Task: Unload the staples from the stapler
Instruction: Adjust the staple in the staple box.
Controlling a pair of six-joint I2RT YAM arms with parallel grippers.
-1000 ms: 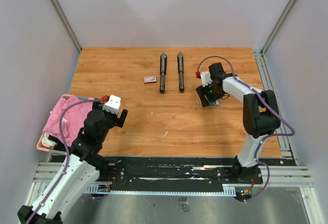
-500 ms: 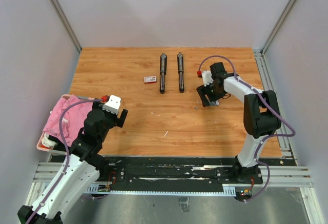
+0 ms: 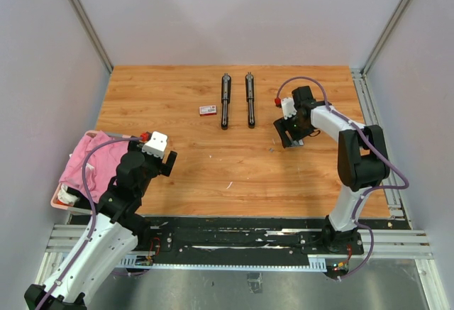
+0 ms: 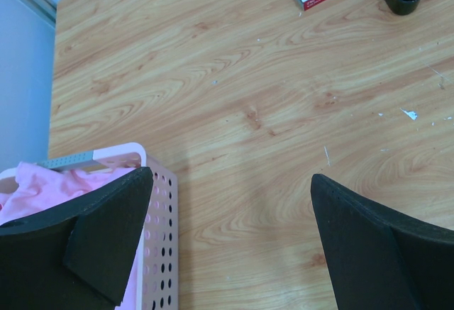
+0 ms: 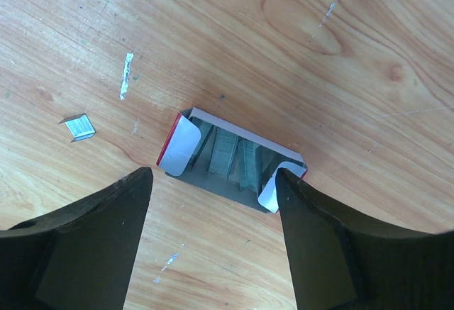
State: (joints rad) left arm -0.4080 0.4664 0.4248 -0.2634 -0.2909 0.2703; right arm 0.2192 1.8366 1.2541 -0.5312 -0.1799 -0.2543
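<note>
Staplers [image 3: 225, 101] [image 3: 250, 100]: two, parallel. One closed box [image 3: 208, 110], one open box [image 5: 181, 147].

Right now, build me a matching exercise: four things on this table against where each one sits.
1. open staple box
2. closed red-and-white box
3. pink basket
4. loose staple strip

A. next to the black staplers
B. on bare wood, near the open box
C. under the right gripper
D. at the table's left edge

Pairs: 1-C, 2-A, 3-D, 4-B
</note>
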